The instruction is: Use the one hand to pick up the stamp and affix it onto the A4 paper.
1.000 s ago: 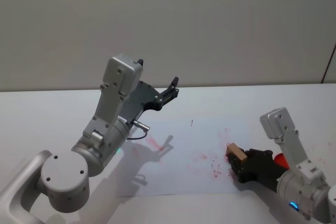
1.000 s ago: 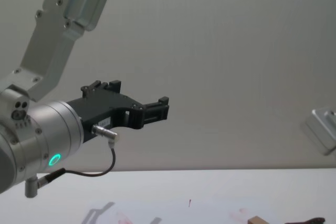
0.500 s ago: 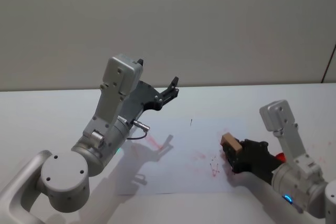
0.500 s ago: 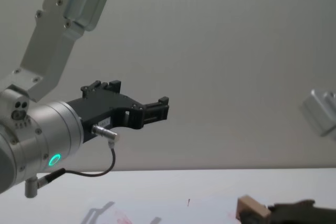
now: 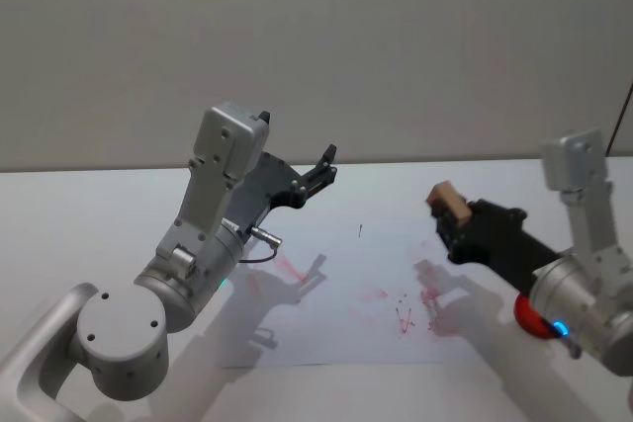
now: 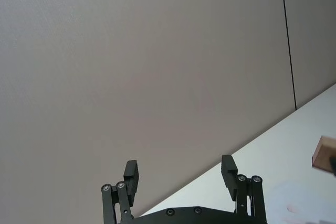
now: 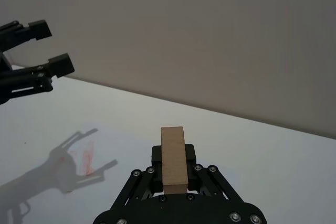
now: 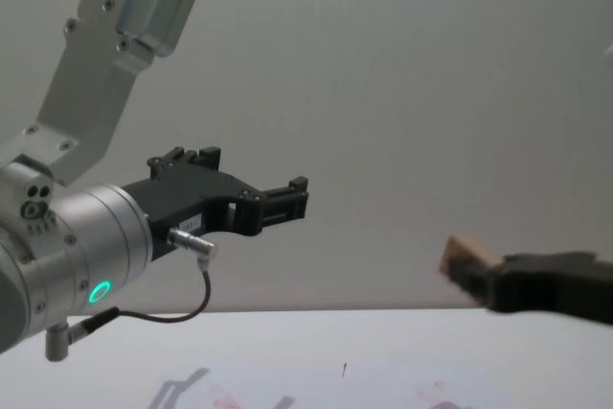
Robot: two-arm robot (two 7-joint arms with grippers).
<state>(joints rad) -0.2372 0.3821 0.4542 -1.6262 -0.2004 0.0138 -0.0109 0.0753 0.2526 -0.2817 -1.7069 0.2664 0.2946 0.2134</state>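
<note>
At the right of the head view, the right gripper is held raised above the table, with its jaws closed on the stamp, a small wood-coloured block that sticks out from between the black fingers. In the chest view the same stamp is seen at the right, well above the table surface, at the tip of the dark gripper. In the right wrist view the block is clamped upright between the two jaws of the gripper.

The A4 paper is laid flat at the centre of the head view, below and left of the stamp and apart from it. Red ink marks are spread over its right part, and a tiny dark tick is seen near its upper edge.

At the left of the head view, the left gripper is held in the air above the table with its jaws parted, nothing between them; its spread fingers are seen in the left wrist view.
</note>
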